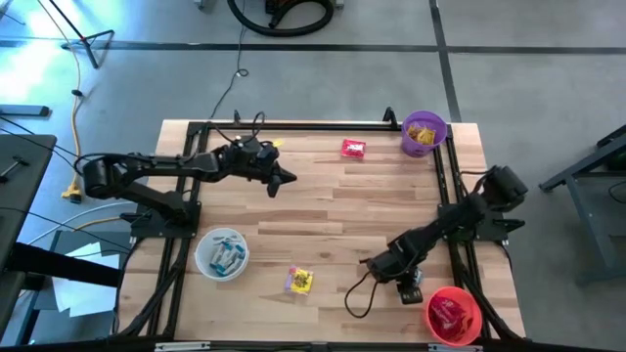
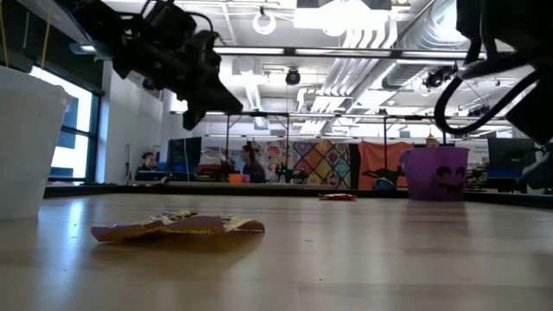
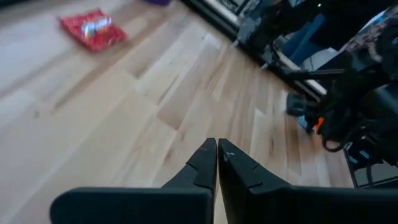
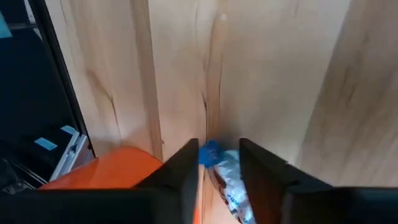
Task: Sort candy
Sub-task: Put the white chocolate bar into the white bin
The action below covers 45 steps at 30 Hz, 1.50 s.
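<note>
My right gripper (image 1: 373, 262) is low over the table's near right part, beside the red bowl (image 1: 477, 305), and is shut on a blue and white candy (image 4: 225, 169). My left gripper (image 1: 290, 180) hangs shut with nothing in it above the far middle of the table (image 3: 217, 147). A red candy (image 1: 353, 149) lies flat at the far side, also seen from the left wrist (image 3: 93, 28). A yellow candy (image 1: 300, 282) lies flat near the front edge (image 2: 177, 226). My right gripper has the blue and white candy between its two fingers, and the candy's blue end (image 4: 209, 153) lies against one finger (image 4: 186, 163). The fingers slant down at it from above. Whether the candy rests on the wood or is lifted, I cannot tell.
A purple bowl (image 1: 404, 137) with yellow candy stands at the far right corner. A white bowl (image 1: 199, 256) with blue and white candy stands near left. The red bowl holds red candy. A black frame (image 1: 293, 126) runs along the table's edges. Bare wood lies in the middle.
</note>
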Tool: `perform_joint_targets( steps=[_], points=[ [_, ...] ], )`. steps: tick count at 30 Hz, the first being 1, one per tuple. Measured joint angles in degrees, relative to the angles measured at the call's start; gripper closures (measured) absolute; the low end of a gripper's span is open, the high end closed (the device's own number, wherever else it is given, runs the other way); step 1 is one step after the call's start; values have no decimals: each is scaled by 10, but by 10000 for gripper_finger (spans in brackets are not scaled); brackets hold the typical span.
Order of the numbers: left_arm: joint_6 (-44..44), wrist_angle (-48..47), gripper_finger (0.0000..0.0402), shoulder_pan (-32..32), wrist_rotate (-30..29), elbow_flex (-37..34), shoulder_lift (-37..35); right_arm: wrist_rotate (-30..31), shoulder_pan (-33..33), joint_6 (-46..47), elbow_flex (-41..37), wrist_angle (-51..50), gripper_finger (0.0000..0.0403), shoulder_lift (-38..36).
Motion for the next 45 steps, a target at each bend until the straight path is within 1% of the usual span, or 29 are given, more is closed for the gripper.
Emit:
perform_joint_targets(
  steps=[5, 6, 8, 10, 12, 14, 17, 19, 21, 24, 27, 30, 33, 36, 42, 45],
  points=[
    [16, -39, 399, 6, -14, 0, -59, -2, 6, -24, 0, 0, 385, 5],
    [18, -52, 399, 8, -15, 0, -70, -3, 6, -28, 0, 0, 393, 5],
    [22, -74, 399, 14, -17, 0, -89, -3, 5, -27, 0, -3, 390, 3],
    [23, -95, 399, 19, -17, 0, -104, -6, 2, -4, 0, -3, 383, -3],
    [19, -107, 399, 23, -18, 0, -116, -9, -1, 43, 2, -5, 380, -18],
    [17, -118, 399, 25, -18, 0, -128, -5, -2, 124, 5, -5, 378, -40],
    [8, -122, 399, 25, -18, 0, -141, 40, 3, 294, 5, -4, 360, -82],
    [5, -122, 399, 25, -18, 0, -148, 89, 10, 407, 6, -5, 337, -108],
    [10, -121, 399, 25, -18, 0, -151, 119, 13, 537, 4, -14, 308, -126],
    [20, -122, 399, 25, -12, 0, -151, 135, 18, 715, 1, -57, 260, -133],
    [35, -123, 399, 29, -6, 0, -151, 136, 23, 845, 1, -99, 215, -126],
    [49, -126, 399, 34, -4, 0, -151, 136, 23, 927, 1, -123, 181, -117],
    [59, -133, 399, 45, 17, 0, -151, 136, 23, 991, 1, -139, 166, -106],
    [66, -134, 399, 54, 38, 0, -151, 135, 23, 1029, -19, -112, 166, -96],
    [68, -135, 399, 68, 63, 0, -151, 123, 42, 1106, -98, 11, 178, -98],
    [65, -135, 399, 70, 63, 0, -151, 129, 51, 1118, -107, 21, 185, -98]
  ],
)
